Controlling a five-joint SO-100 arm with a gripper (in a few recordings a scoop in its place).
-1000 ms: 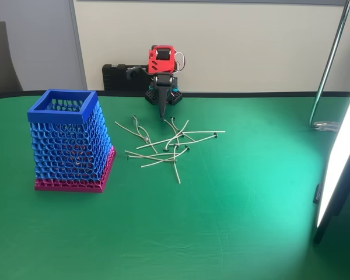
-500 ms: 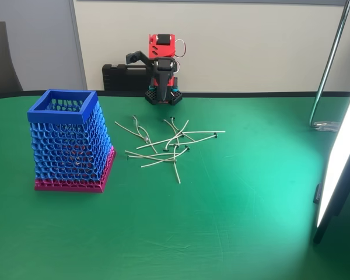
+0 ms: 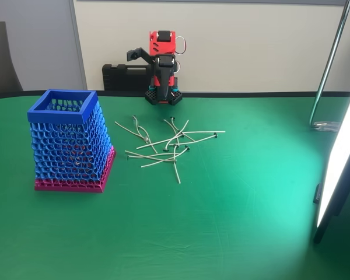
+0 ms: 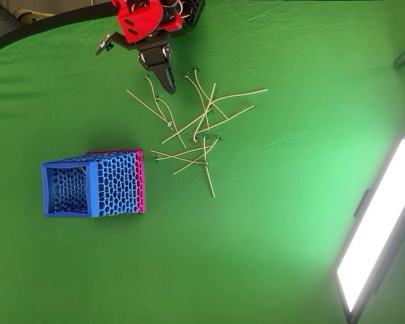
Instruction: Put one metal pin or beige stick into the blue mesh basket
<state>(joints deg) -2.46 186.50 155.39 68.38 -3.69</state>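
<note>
Fixed view, arm: the red and black arm stands at the far edge of the green table, folded over its base, with the gripper pointing down in front of it
Fixed view, fingers: one dark finger sticks out to the left and up, well apart from the long pointed one, so the jaws stand wide apart and hold nothing
Fixed view, sticks: the beige sticks lie in a loose, crossing pile on the cloth in front of the arm, apart from the gripper
Fixed view, basket: the blue mesh basket stands upright on its pink base band, left of the pile and clear of it
Fixed view, light: a bright panel leans at the right edge, beside a metal pole
Overhead view, gripper: the gripper hangs near the top of the picture, its pointed finger aimed at the upper left of the pile; no stick sits between the fingers
Overhead view, sticks: the scattered sticks all lie on the cloth
Overhead view, basket: the basket stands lower left of the pile; whether anything lies inside cannot be told
</note>
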